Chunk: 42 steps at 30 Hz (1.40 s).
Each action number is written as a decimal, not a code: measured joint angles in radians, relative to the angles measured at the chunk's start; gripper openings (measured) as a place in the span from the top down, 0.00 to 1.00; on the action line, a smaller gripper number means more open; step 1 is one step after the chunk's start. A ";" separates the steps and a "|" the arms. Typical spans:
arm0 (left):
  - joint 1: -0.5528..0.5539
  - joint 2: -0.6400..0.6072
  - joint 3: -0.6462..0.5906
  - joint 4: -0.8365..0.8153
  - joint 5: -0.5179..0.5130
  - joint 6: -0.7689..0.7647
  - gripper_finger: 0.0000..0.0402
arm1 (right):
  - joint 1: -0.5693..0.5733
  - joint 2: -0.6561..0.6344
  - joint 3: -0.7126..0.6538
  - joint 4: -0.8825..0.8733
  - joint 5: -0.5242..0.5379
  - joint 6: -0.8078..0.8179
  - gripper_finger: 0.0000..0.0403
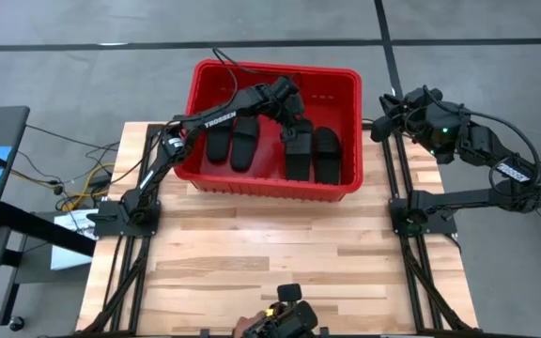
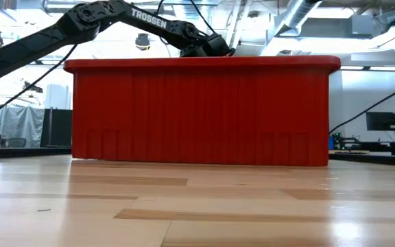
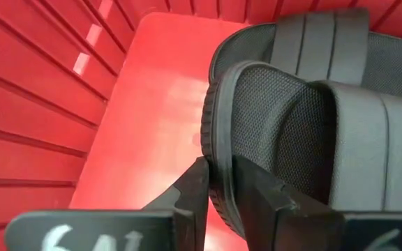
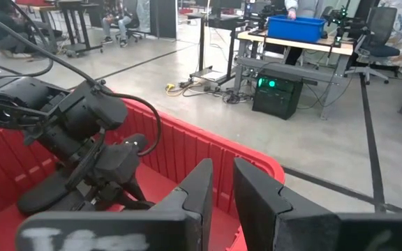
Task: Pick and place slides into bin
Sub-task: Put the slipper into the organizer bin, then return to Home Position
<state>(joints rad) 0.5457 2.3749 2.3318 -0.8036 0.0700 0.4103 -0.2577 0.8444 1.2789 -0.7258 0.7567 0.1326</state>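
Note:
The red bin point(image 1: 275, 68) stands at the table's far middle; in the low view its wall point(image 2: 204, 113) hides what is inside. Several black slides lie in it: two on the left point(image 1: 231, 143), one at the right point(image 1: 327, 155), and one point(image 1: 299, 150) beside that, under my left gripper point(image 1: 293, 127). My left gripper point(image 3: 220, 171) reaches down into the bin and is shut on this slide point(image 3: 285, 125). My right gripper point(image 1: 386, 108) waits off the bin's right end, its fingers point(image 4: 201, 188) almost together with nothing between them. My left gripper has the rim of the slide's sole point(image 3: 218, 139), at one rounded end, pinched between its two fingers. The fingers slant down into the bin from its left. The slide is tilted with its footbed showing and lies against the neighbouring slide point(image 3: 319, 42).
The bin's ribbed red walls point(image 3: 40, 84) rise close around my left gripper, with bare red floor point(image 3: 152, 118) beside the slide. Bare wooden tabletop point(image 1: 270, 253) lies in front of the bin. A camera mount point(image 1: 285, 319) sits at the near edge.

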 joint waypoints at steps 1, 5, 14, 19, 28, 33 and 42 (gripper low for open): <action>0.000 0.000 0.000 0.000 0.000 0.002 0.86 | 0.000 0.000 0.000 0.000 0.000 0.000 0.87; 0.000 0.000 0.000 0.000 0.000 0.019 0.86 | 0.000 0.000 0.000 0.000 0.000 0.000 0.87; 0.000 0.000 0.000 -0.009 -0.012 0.040 0.83 | 0.000 0.000 0.000 0.000 0.000 0.000 0.87; 0.000 0.000 0.000 0.005 -0.034 0.041 0.72 | 0.000 0.000 0.000 0.000 0.000 0.000 0.87; 0.000 0.000 0.000 0.013 -0.059 0.042 0.56 | 0.000 0.000 0.000 0.000 0.000 0.000 0.87; 0.000 -0.001 0.000 0.008 -0.057 0.049 0.55 | 0.000 0.000 0.000 0.000 0.000 0.000 0.87; 0.023 -0.124 0.017 0.008 0.014 0.033 0.54 | 0.000 0.000 0.000 0.000 0.000 -0.009 0.87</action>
<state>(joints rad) 0.5685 2.2509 2.3492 -0.7954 0.0837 0.4435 -0.2581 0.8444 1.2793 -0.7261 0.7567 0.1240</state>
